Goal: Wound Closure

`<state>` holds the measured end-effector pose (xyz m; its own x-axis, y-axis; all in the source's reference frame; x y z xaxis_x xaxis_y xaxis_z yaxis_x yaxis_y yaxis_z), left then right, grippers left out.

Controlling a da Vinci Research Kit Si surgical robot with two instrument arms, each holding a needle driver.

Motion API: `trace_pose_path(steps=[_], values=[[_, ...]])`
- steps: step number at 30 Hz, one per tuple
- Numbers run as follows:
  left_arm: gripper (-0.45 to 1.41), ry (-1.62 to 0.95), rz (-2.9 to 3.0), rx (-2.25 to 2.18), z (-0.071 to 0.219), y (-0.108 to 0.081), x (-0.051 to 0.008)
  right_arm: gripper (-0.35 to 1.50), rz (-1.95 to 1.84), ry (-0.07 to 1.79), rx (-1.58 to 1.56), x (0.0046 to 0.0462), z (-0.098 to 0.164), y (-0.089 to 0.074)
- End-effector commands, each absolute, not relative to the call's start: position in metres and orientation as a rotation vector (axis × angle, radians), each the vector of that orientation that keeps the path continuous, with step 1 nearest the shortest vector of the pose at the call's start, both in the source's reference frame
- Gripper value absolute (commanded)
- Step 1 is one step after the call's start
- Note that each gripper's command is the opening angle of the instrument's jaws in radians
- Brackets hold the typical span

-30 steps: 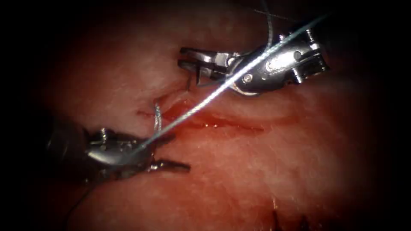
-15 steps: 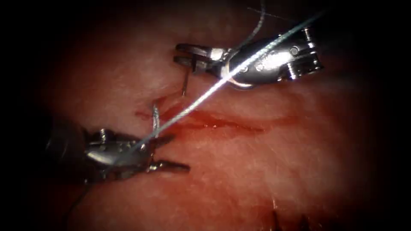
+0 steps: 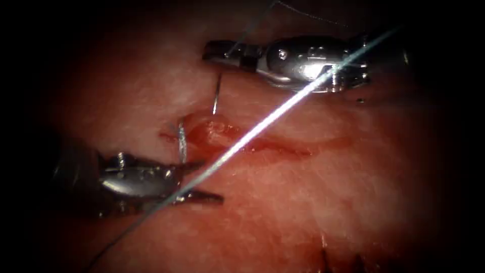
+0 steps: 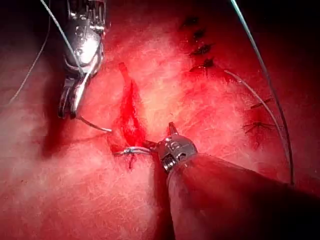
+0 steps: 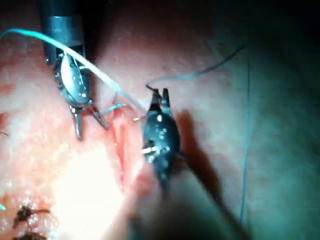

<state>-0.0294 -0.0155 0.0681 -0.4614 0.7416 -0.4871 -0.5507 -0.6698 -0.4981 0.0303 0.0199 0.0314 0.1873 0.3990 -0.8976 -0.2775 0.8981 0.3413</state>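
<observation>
The right arm's silver needle driver (image 3: 214, 50) is clamping its jaws on the tail end of the thin curved steel needle (image 3: 216, 96), which is hanging below those jaws with its tip entering the pale red pork tissue (image 3: 303, 202) at the cut's (image 3: 262, 144) upper edge. The left arm's silver needle driver (image 3: 202, 179) is resting below the cut, jaws spread apart and gripping nothing, the shiny grey thread (image 3: 262, 124) crossing over them.
</observation>
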Motion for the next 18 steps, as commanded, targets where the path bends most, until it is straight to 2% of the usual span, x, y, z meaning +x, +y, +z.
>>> trace_pose_path(steps=[1, 6, 18], values=[[0.41, -0.352, 2.152, -0.891, 0.0685, -0.0168, -0.0297, -0.35, 0.488, 1.294, 0.141, 0.0313, 0.032, 0.019], [0.41, -0.352, 2.152, -0.891, 0.0686, -0.0168, -0.0297, -0.35, 0.549, 1.294, 0.257, 0.0316, 0.0324, 0.0184], [0.41, -0.36, 2.159, -0.897, 0.0684, -0.0171, -0.0285, -0.35, 0.691, 1.167, 0.603, 0.0325, 0.0339, 0.0135]])
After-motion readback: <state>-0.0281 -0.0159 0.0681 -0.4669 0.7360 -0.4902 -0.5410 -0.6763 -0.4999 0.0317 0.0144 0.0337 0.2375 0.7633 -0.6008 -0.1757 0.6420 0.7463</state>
